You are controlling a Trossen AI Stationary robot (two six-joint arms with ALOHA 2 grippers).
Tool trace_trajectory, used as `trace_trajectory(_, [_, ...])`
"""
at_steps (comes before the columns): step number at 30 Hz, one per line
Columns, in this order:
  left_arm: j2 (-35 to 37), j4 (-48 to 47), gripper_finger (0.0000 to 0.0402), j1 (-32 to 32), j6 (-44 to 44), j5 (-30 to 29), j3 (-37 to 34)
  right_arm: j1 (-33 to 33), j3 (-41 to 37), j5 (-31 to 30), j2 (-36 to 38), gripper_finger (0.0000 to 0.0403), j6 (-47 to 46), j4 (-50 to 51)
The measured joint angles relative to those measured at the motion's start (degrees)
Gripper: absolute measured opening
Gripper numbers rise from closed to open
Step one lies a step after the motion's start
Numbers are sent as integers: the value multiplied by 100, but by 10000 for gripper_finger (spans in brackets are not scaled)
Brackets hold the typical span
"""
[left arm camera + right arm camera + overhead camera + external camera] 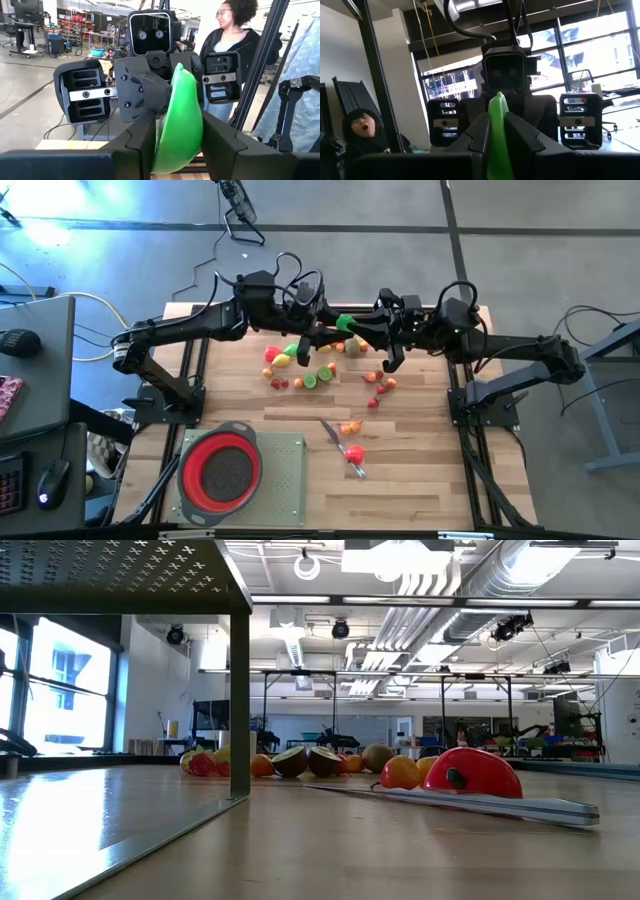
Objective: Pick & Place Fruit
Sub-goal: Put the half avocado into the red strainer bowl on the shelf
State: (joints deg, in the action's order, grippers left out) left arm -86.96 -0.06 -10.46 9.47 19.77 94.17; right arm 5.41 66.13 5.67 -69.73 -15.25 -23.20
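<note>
Left gripper and right gripper meet above the table's far edge, the right clamped on, the left still part open around, one smooth, curved green plastic fruit; in each wrist view dark fingers flank it. Below, glossy small toy fruits scatter over the pale wooden slatted table. Near left, a round red strainer.

A wooden table is strewn with small toy fruits; a grey knife, and a perforated tray bearing a red strainer, are laid nearer the front.
</note>
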Motion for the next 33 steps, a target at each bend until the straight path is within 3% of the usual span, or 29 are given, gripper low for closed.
trace_trajectory(13, [0, -8, 123, -2, 22, 0, 0, -2, 0, 14, -3, 53, -6, -3])
trace_trajectory(21, [0, -13, 123, -4, 19, -28, 0, -7, 0, 27, -4, 129, -26, -20])
trace_trajectory(33, [27, -248, 121, -3, 72, 88, -4, 58, -9, 111, 313, 278, -207, 263])
